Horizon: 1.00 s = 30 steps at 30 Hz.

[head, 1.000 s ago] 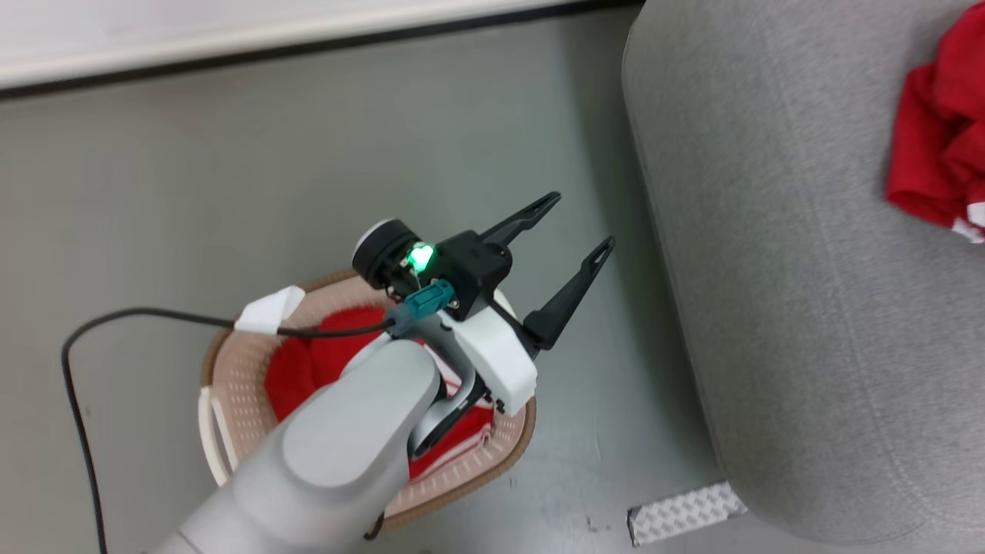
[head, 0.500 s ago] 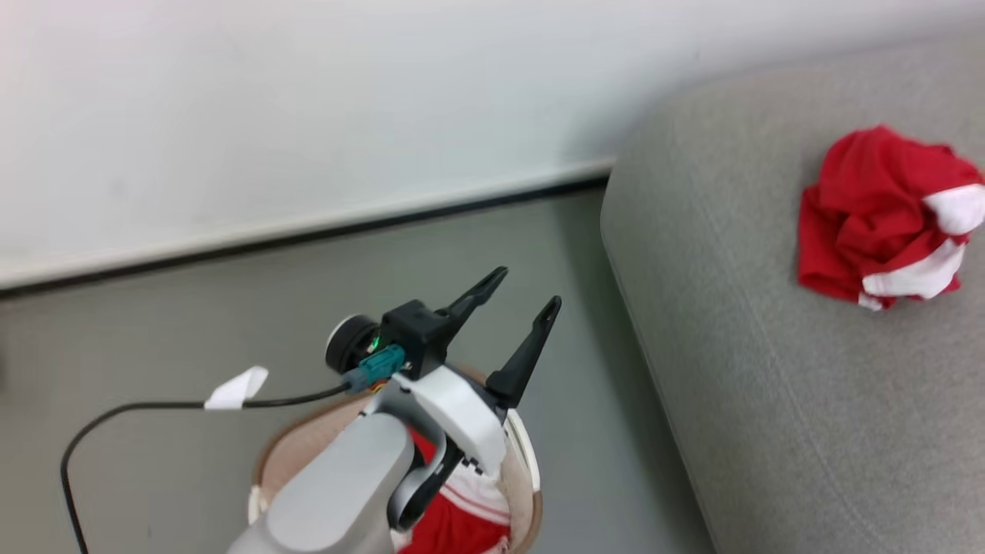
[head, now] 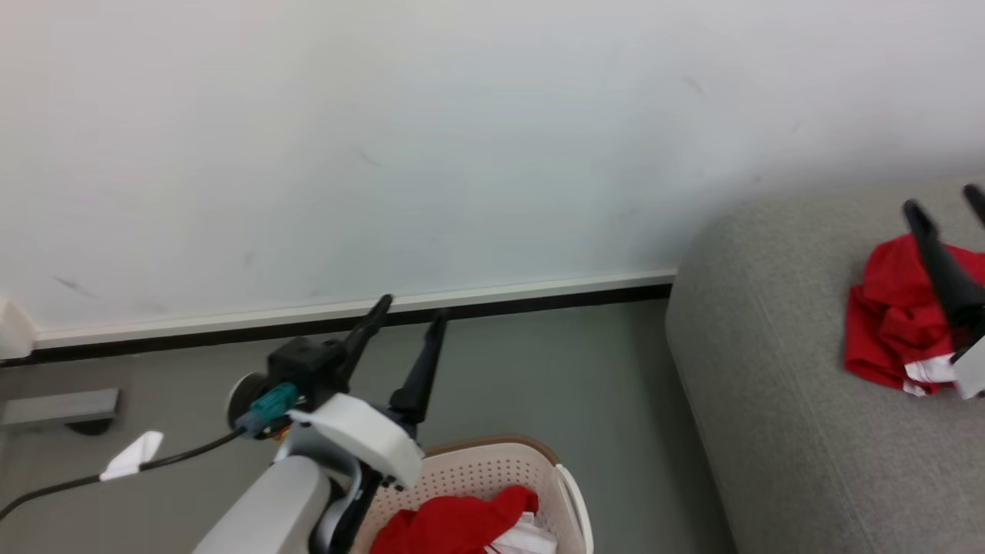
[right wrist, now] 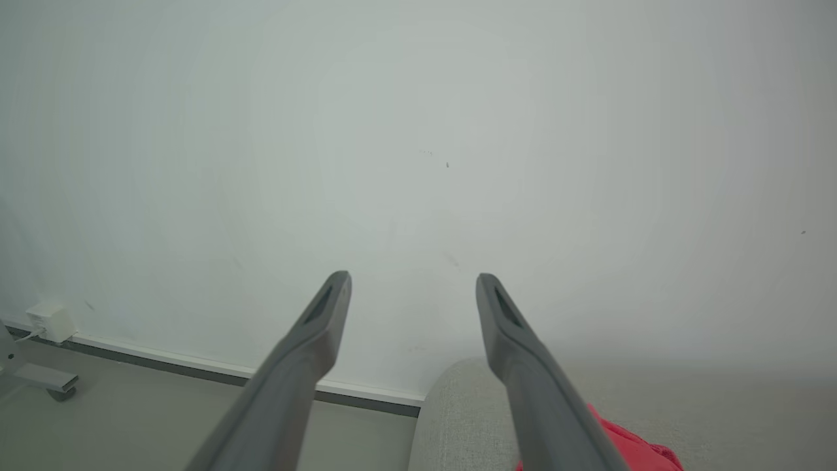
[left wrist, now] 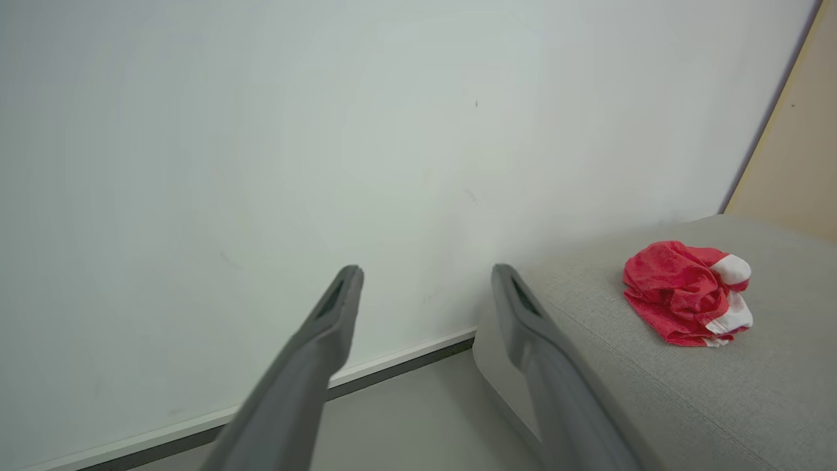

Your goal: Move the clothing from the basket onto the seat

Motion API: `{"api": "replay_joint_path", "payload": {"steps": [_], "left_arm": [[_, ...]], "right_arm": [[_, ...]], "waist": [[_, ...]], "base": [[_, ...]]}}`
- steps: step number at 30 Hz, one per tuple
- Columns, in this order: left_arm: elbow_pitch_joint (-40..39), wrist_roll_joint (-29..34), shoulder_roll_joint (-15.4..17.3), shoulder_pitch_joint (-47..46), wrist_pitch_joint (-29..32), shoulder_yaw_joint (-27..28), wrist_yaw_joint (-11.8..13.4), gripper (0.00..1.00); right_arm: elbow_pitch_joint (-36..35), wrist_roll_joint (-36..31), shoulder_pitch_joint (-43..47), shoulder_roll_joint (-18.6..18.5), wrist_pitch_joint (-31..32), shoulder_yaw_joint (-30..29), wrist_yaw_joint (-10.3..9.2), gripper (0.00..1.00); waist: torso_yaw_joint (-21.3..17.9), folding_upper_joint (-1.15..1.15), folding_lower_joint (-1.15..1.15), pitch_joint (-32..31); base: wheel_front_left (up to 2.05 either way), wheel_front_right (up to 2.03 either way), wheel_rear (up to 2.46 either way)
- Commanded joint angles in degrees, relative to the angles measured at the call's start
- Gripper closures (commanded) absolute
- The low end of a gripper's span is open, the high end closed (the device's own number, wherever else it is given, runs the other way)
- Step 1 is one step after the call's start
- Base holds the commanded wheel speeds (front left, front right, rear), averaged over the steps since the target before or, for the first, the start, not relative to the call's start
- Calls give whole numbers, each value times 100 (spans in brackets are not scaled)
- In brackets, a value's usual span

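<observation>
Currently both hands are standing spread and empty. The left hand [head: 412,308] is hovering raised beside the cream laundry basket [head: 492,471], its fingers pointing toward the wall. The right hand [head: 943,201] is raised and pointing toward the wall, well clear of a bundled red garment [head: 885,338] lying on the grey seat. More red clothing [head: 454,525], with white fabric beside it, is lying in the basket. The task is judged part done, with another pick pending.

Risks being noted:
- The left hand is aiming away from the basket. A poorly lined-up descent could be putting a finger on the perforated wall or the white loop handle [head: 575,500], tipping the basket instead of taking cloth.
- The garments are lying bunched together. A shallow pinch could be lifting one layer and dragging another, which then drops onto the floor between basket and seat.
- The cable [head: 185,455] is trailing from the left wrist and could be snagging on the rim.
- The right hand is raised well clear of the placed garment, but a low sweep could be pulling it along.
</observation>
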Motion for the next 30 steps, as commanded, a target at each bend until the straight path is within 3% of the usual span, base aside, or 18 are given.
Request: {"api": "replay_joint_path", "payload": {"steps": [1,11,16,23,30], "left_arm": [[-25,-62,58,128,0,67,33,0],[-224,-103,445,1035,0,894,336,0],[-468,146,538,1569,0,1260,499,0],[-1006,531,316,2339,0,1943,639,0],[-1449,1073,-100,2940,-1,2686,602,0]], "right_arm": [[-58,-62,184,83,-88,-9,-13,0],[-189,-763,1471,1000,-1125,-377,-13,0],[-143,-959,2033,1488,-1329,-492,-13,0],[-46,-1645,2648,1978,-1457,-828,-13,0],[-522,-2635,3171,2689,-1457,-1629,-13,0]], "waist": [[164,0,2,-124],[668,0,2,-387],[800,0,2,-424],[897,0,2,-431],[893,0,2,-335]], "base": [[0,0,0],[0,0,0],[0,0,0],[0,0,0],[0,0,0]]}}
